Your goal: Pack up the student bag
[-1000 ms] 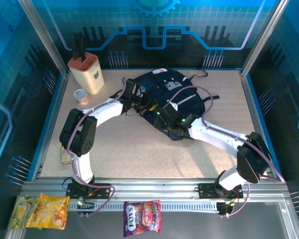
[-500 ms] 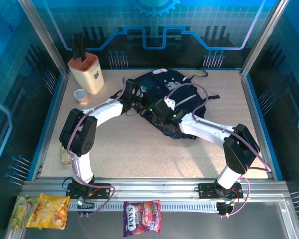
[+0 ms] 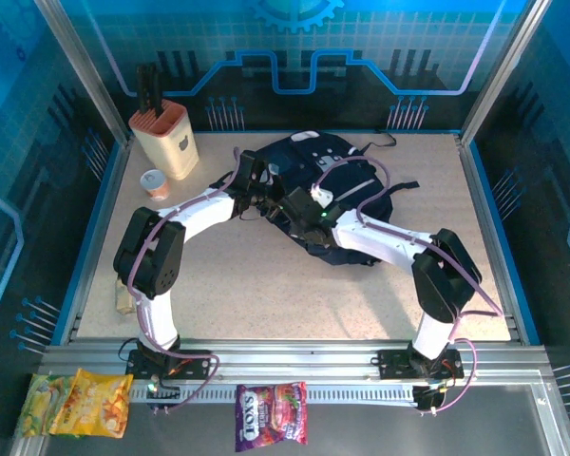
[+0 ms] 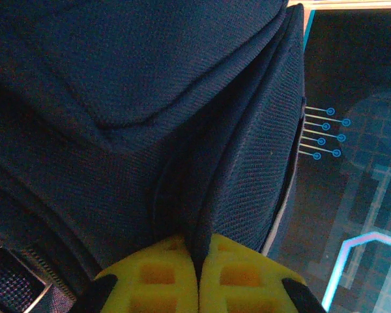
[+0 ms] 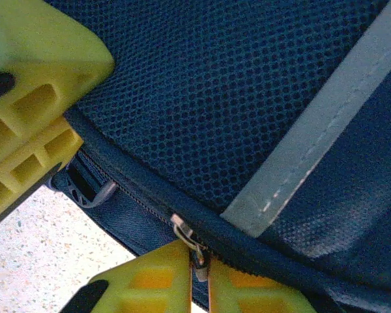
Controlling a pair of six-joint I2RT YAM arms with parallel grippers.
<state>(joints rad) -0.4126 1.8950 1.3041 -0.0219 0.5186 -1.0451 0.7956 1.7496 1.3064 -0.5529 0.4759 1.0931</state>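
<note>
Evidently you are at the opening step, judging by the grips: the zip has to run before anything goes in.

At the upper left of the top view, a cream plastic knife block (image 3: 163, 141) with black handles stands beside a small round tin (image 3: 154, 182), both well apart from the work. At the lower left, beyond the table's near rail, lie yellow snack packets (image 3: 76, 404). At bottom centre is a purple snack packet (image 3: 271, 414) whose white brand lettering is too small to read with confidence.

Towards the centre, your left gripper (image 3: 264, 195) is closed. Its wrist view shows the yellow pads (image 4: 163, 274) pinching a fold of the student bag (image 3: 337, 185), a large dark navy fabric backpack with a pale grey stripe, lying in the upper middle of the table.

Just to the right, your right gripper (image 3: 299, 204) has its jaws drawn almost together on the small metal zipper pull (image 5: 186, 233), at the bottom of its wrist view.

The next move, I judge, calls for a steady pull along the zip track while the left gripper holds the fabric taut; a skewed pull could slip off the tab.

A grey label patch (image 3: 334, 163) on the bag carries marks you cannot read.
</note>
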